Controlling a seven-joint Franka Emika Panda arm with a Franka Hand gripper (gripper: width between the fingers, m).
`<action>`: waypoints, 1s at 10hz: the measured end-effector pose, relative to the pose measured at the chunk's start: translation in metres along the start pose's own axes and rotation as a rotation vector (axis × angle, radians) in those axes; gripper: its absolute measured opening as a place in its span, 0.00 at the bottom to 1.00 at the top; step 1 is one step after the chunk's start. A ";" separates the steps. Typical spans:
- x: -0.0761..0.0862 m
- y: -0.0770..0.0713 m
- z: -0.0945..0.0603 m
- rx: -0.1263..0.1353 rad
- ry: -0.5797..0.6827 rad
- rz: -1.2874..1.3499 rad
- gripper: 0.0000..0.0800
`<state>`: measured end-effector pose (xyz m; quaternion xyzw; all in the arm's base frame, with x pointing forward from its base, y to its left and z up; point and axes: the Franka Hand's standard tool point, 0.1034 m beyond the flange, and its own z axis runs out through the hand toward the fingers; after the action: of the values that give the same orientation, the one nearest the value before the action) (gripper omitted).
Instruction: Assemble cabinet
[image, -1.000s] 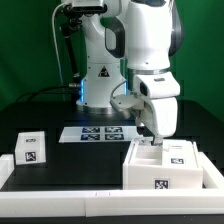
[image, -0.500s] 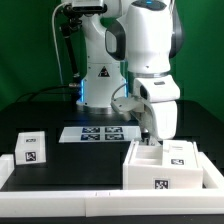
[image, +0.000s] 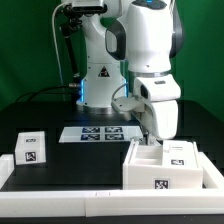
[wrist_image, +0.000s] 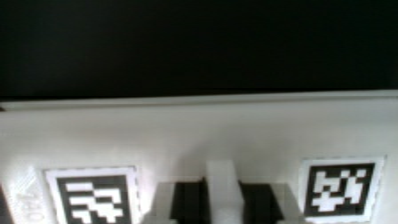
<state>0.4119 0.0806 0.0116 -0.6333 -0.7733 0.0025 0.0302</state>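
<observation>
Pincer (image: 149, 138) is hanging low at the back of the cabinet (image: 172, 168), its tips dipping toward the box's rear wall. It is nearly closed, though the exterior view is partly hiding the tips. The cabinet is sitting at the desk (image: 45, 115) corner nearest the camera on the exterior view's right, a recess opening upward and a marker tag (image: 161, 184) facing forward. A smaller drawer block (image: 30, 150) is lying near the opposite front corner, well apart from the cabinet, and the marker board (image: 97, 132) is lying farther back, toward the middle of the desk. In the wrist view we are looking at a blurred white face of the cabinet (wrist_image: 196, 125) carrying two tags (wrist_image: 93, 198). We are judging the cabinet to be stiff, hollow plastic: light for its bulk, smooth, and so prone to slipping or pivoting under a narrow grasp. We are suggesting a hold across a thin upright wall, close to its middle, since the full body is looking too wide.
</observation>
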 end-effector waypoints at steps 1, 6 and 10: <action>0.000 0.000 0.000 0.000 0.000 0.000 0.08; -0.012 -0.006 -0.031 -0.012 -0.030 0.291 0.09; -0.026 0.012 -0.071 0.014 -0.081 0.344 0.09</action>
<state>0.4321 0.0551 0.0805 -0.7553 -0.6542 0.0385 0.0027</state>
